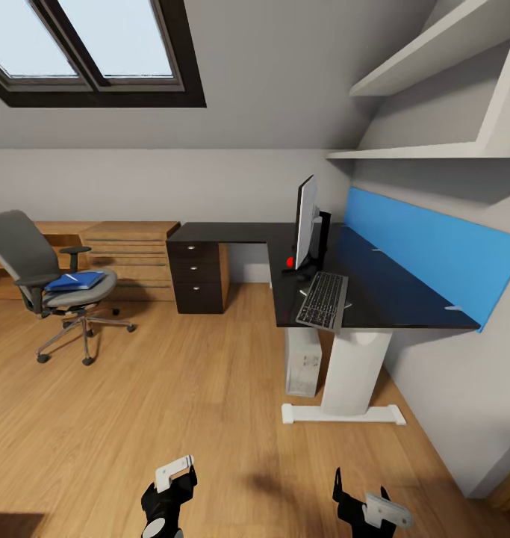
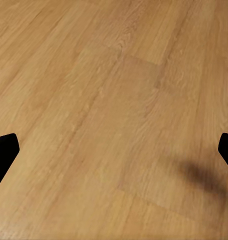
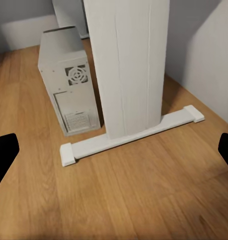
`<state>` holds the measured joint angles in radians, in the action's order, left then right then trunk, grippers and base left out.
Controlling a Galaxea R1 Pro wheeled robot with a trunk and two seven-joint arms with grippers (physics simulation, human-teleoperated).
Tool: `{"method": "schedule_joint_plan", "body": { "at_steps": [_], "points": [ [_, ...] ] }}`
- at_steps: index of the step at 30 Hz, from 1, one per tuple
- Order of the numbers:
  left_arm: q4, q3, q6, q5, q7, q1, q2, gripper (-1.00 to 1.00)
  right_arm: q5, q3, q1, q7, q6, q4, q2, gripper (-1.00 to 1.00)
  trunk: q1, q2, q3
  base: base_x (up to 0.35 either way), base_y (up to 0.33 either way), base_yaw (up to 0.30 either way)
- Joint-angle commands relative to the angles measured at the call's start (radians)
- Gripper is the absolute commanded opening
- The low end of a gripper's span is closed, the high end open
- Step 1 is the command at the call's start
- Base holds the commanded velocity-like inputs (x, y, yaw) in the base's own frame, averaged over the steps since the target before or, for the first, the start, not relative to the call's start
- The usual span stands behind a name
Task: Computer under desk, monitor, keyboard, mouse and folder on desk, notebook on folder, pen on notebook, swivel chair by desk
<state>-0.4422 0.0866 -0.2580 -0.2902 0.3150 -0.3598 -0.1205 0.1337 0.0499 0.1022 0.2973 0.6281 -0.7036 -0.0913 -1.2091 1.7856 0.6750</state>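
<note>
Head view: one attic bedroom is seen, with a light wood floor (image 1: pixel 172 418) and one dark-framed skylight (image 1: pixel 98 52).
Swivel chair (image 1: pixel 53 288): one, at far left, well apart from the desk.
Folder (image 1: pixel 75 282): one, bright blue, lying on the chair seat; a thin pale pen (image 1: pixel 71 278) is seen on it.
Desk (image 1: pixel 404 302): one, black-topped, at right, with one three-drawer unit (image 1: pixel 196 275).
Monitor (image 1: pixel 307 222): one, upright on the desk, seen edge-on.
Keyboard (image 1: pixel 323 300): one, on the desk just in front of the monitor.
Computer (image 1: pixel 303 362): one pale tower on the floor under the desk, beside the white desk leg (image 3: pixel 129 65).
Left gripper (image 1: pixel 169 489): low in the foreground, jaws spread apart over bare floor, holding nothing, far from the chair and folder.
Right gripper (image 1: pixel 363 504): low in the foreground, jaws spread apart, holding nothing, pointed at the computer and desk leg, not touching either.
</note>
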Motion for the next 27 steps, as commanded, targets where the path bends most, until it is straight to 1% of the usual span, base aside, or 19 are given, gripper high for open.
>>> {"method": "schedule_joint_plan", "body": {
  "at_steps": [1, 4, 5, 6, 7, 8, 10, 11, 12, 13, 14, 16, 17, 18, 19, 20, 22, 25, 27],
  "points": [
    [0.0, 0.008, -0.004, -0.009, 0.007, -0.001, 0.001, 1.0, 0.01, 0.006, 0.001, 0.002, 0.005, 0.0, 0.001, 1.0, 0.0, 0.0, 0.001, 0.0, 0.0, 0.0],
    [0.0, 0.008, -0.004, -0.009, 0.007, -0.001, 0.001, 1.0, 0.01, 0.009, 0.001, 0.0, 0.004, 0.001, 0.0, 1.0, 0.0, 0.0, 0.001, 0.0, 0.0, 0.0],
    [-0.011, 0.008, 0.006, -0.01, 0.006, -0.001, 0.003, 1.0, 0.196, 0.011, 0.086, -0.004, -0.086, -0.193, -0.037, 1.0, 0.0, 0.0, 0.001, 0.0, 0.0, 0.0],
    [-0.019, 0.008, 0.01, -0.011, 0.006, -0.001, 0.003, 1.0, 0.225, 0.012, 0.097, -0.006, -0.119, -0.212, -0.039, 1.0, 0.0, 0.0, 0.001, 0.0, 0.0, 0.0],
    [-0.042, 0.008, 0.023, -0.011, 0.007, -0.001, 0.004, 1.0, 0.278, 0.012, 0.122, -0.012, -0.189, -0.247, -0.04, 1.0, 0.0, 0.0, 0.001, 0.0, 0.0, 0.0],
    [-0.057, 0.008, 0.035, -0.011, 0.007, -0.001, 0.003, 1.0, 0.302, 0.012, 0.134, -0.017, -0.224, -0.262, -0.041, 1.0, 0.0, 0.0, 0.001, 0.0, 0.0, 0.0],
    [-0.135, 0.008, 0.129, -0.011, 0.008, -0.001, 0.003, 1.0, 0.4, 0.011, 0.183, -0.046, -0.342, -0.304, -0.041, 1.0, 0.0, 0.0, 0.001, 0.0, 0.0, 0.0],
    [-0.159, 0.008, 0.165, -0.012, 0.009, -0.001, 0.003, 1.0, 0.427, 0.01, 0.195, -0.055, -0.366, -0.311, -0.04, 1.0, 0.0, 0.0, 0.001, 0.0, 0.0, 0.0],
    [-0.209, 0.008, 0.243, -0.012, 0.012, -0.001, 0.003, 1.0, 0.483, 0.007, 0.219, -0.072, -0.407, -0.32, -0.038, 1.0, 0.0, 0.0, 0.001, 0.0, 0.0, 0.0],
    [-0.287, 0.008, 0.365, -0.015, 0.013, -0.001, 0.003, 1.0, 0.571, 0.002, 0.255, -0.091, -0.458, -0.326, -0.025, 1.0, 0.0, 0.0, 0.001, 0.0, 0.0, 0.0],
    [-0.355, 0.008, 0.471, -0.02, 0.014, -0.001, 0.002, 1.0, 0.658, -0.001, 0.283, -0.102, -0.495, -0.328, 0.003, 1.0, 0.0, 0.0, 0.001, 0.0, 0.0, 0.0],
    [-0.415, 0.008, 0.569, -0.031, 0.012, -0.001, -0.004, 1.0, 0.761, -0.003, 0.301, -0.112, -0.519, -0.329, 0.044, 1.0, 0.0, 0.0, 0.001, 0.0, 0.0, 0.0],
    [-0.434, 0.007, 0.597, -0.036, 0.01, -0.001, -0.007, 1.0, 0.797, -0.003, 0.306, -0.12, -0.525, -0.329, 0.057, 1.0, 0.0, 0.0, 0.001, 0.0, 0.0, 0.0],
    [-0.447, 0.007, 0.615, -0.04, 0.008, -0.001, -0.009, 1.0, 0.821, -0.004, 0.308, -0.132, -0.529, -0.327, 0.065, 1.0, 0.0, 0.0, 0.001, 0.0, 0.0, 0.0],
    [-0.451, 0.007, 0.621, -0.043, 0.007, -0.001, -0.009, 1.0, 0.83, -0.004, 0.309, -0.137, -0.531, -0.326, 0.068, 1.0, 0.0, 0.0, 0.001, 0.0, 0.0, 0.0],
    [-0.459, 0.007, 0.637, -0.062, 0.005, -0.001, -0.009, 1.0, 0.852, -0.005, 0.312, -0.155, -0.535, -0.322, 0.076, 1.0, 0.0, 0.0, 0.001, 0.0, 0.0, 0.0],
    [-0.465, 0.005, 0.643, -0.088, 0.002, -0.001, -0.005, 1.0, 0.864, -0.006, 0.313, -0.164, -0.537, -0.322, 0.079, 1.0, 0.0, 0.0, 0.001, 0.0, 0.0, 0.0],
    [-0.469, 0.007, 0.645, -0.099, -0.001, -0.001, -0.002, 1.0, 0.875, -0.007, 0.313, -0.168, -0.537, -0.325, 0.078, 1.0, 0.0, 0.0, 0.001, 0.0, 0.0, 0.0],
    [-0.484, 0.005, 0.646, -0.103, -0.001, -0.001, -0.001, 1.0, 0.895, -0.009, 0.313, -0.169, -0.536, -0.329, 0.079, 1.0, 0.0, 0.0, 0.001, 0.0, 0.0, 0.0]
  ]
}}
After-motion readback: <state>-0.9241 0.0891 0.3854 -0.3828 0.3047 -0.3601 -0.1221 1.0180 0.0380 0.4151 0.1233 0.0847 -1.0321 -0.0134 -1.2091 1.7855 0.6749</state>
